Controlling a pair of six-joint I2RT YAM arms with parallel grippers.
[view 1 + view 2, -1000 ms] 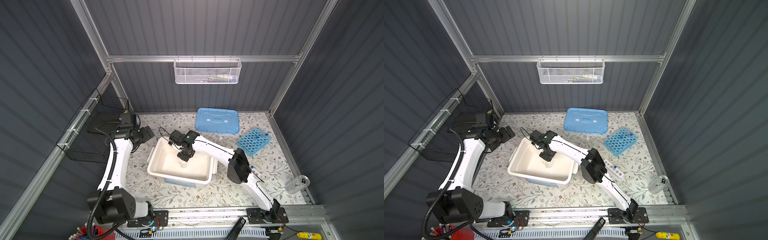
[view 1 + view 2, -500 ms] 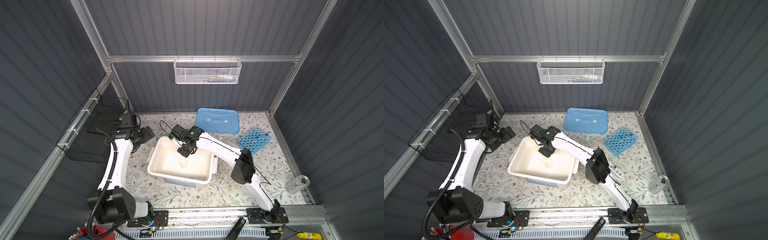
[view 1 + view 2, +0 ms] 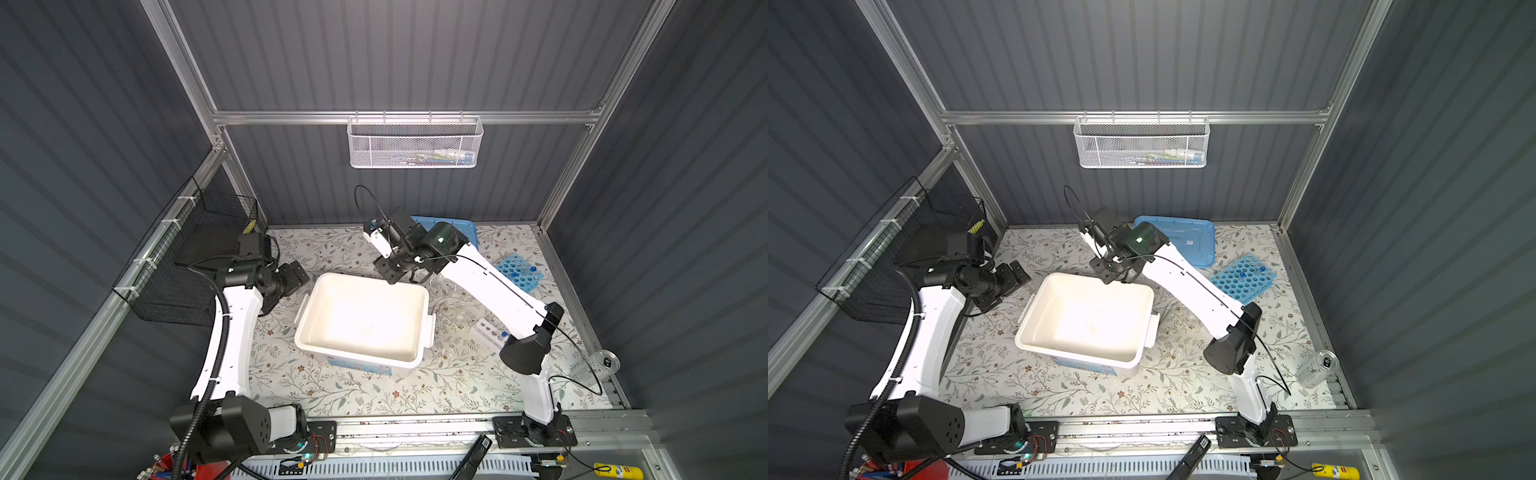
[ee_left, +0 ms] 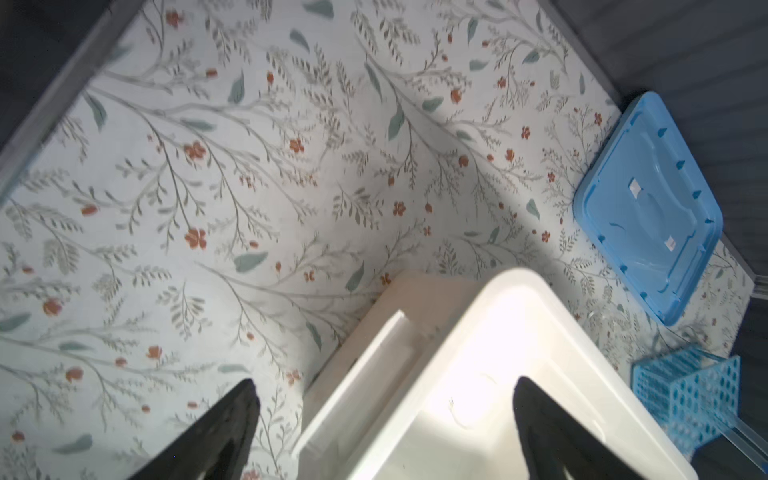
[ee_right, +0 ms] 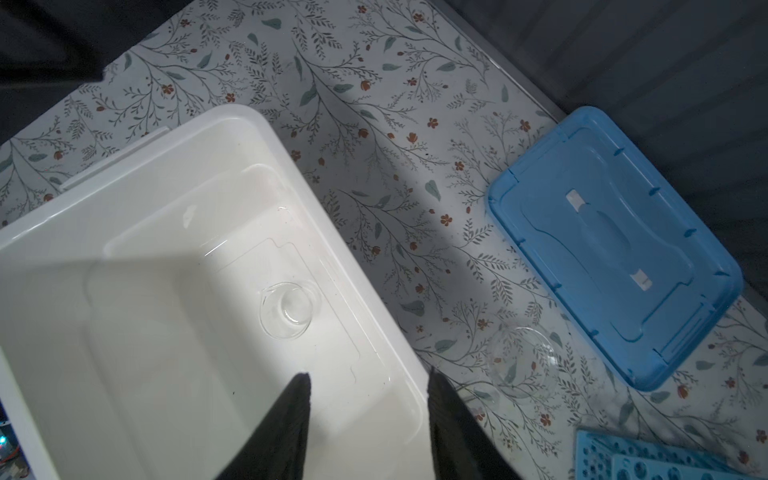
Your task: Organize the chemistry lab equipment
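Aloft, right hand [image 5: 366, 374] parted, over white bin [image 5: 249, 111]

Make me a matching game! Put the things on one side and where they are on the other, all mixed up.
Things:
1. small glass beaker
2. blue lid
3. blue rack
4. right gripper

Places:
A. open and empty, above the white bin's rim
B. flat on the table, at the back
C. inside the white bin
D. on the table, with blue caps in its holes

Pairs: 1-C, 2-B, 3-D, 4-A
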